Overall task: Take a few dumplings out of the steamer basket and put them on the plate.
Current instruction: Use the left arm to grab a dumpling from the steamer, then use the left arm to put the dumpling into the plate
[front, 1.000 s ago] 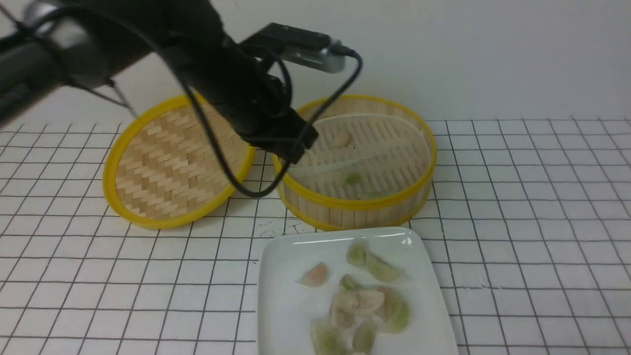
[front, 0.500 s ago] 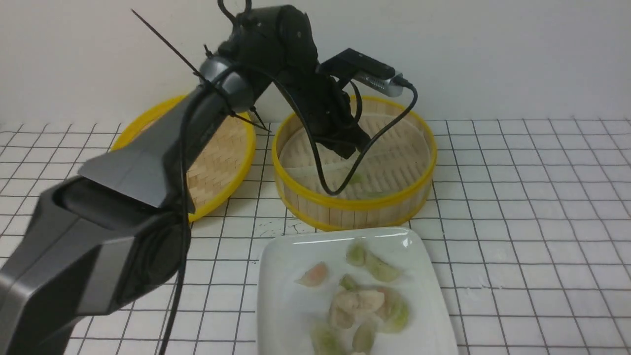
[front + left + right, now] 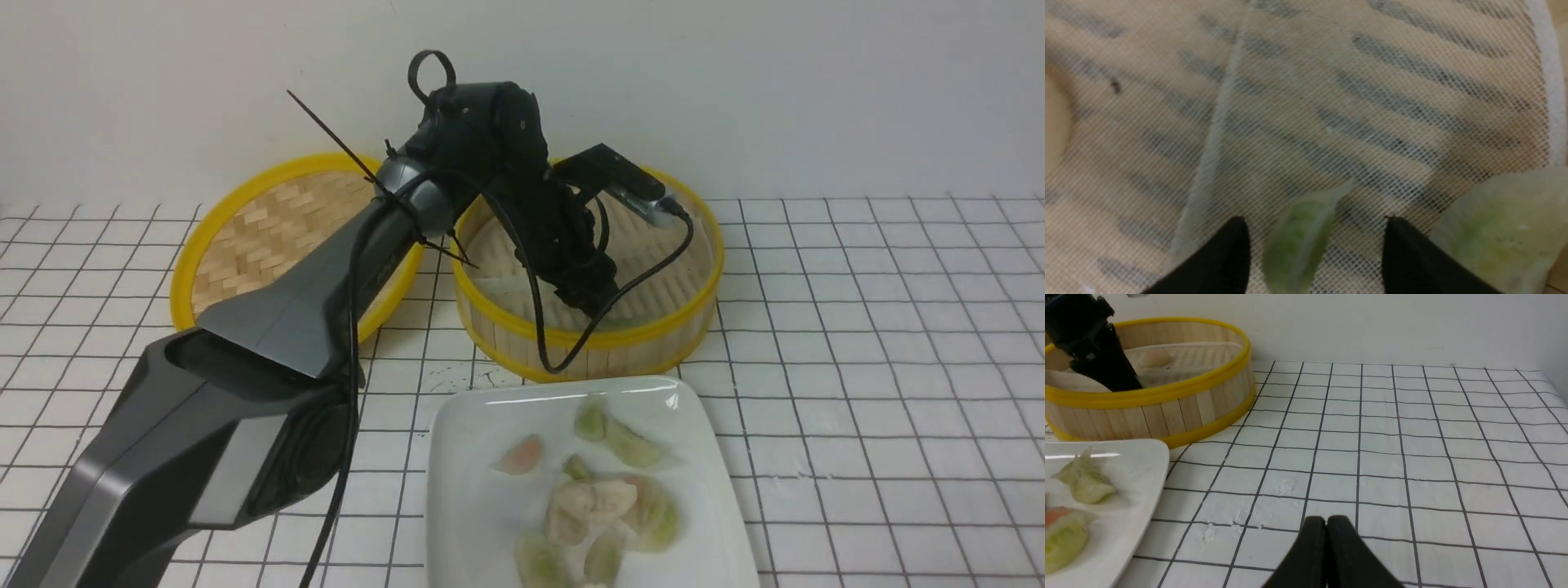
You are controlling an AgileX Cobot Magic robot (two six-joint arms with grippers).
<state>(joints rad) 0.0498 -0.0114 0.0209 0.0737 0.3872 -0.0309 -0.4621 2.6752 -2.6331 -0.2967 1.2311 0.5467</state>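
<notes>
The steamer basket [image 3: 588, 343] stands behind the plate [image 3: 465, 441]; it also shows in the right wrist view [image 3: 1167, 412]. My left gripper [image 3: 1314, 228] is down inside the basket, jaws open, with a pale green dumpling [image 3: 1294, 241] lying on the liner between the fingertips, nearer one of them. A second green dumpling [image 3: 1498, 232] lies just outside one fingertip. A beige dumpling [image 3: 1153, 357] sits at the basket's far side. Several dumplings [image 3: 604, 506] lie on the plate. My right gripper [image 3: 1326, 520] is shut and empty above the table, right of the plate [image 3: 1139, 486].
The woven yellow-rimmed lid [image 3: 269, 237] leans left of the basket. The left arm [image 3: 310, 327] stretches over the table's left side, cables hanging across the basket's front rim. Gridded white tablecloth [image 3: 1412, 457] lies right of the basket and plate.
My left arm has swung right and come down into the basket, its gripper dropping from the basket's left rim to the liner near the front. Plate and dumplings on it are unmoved.
</notes>
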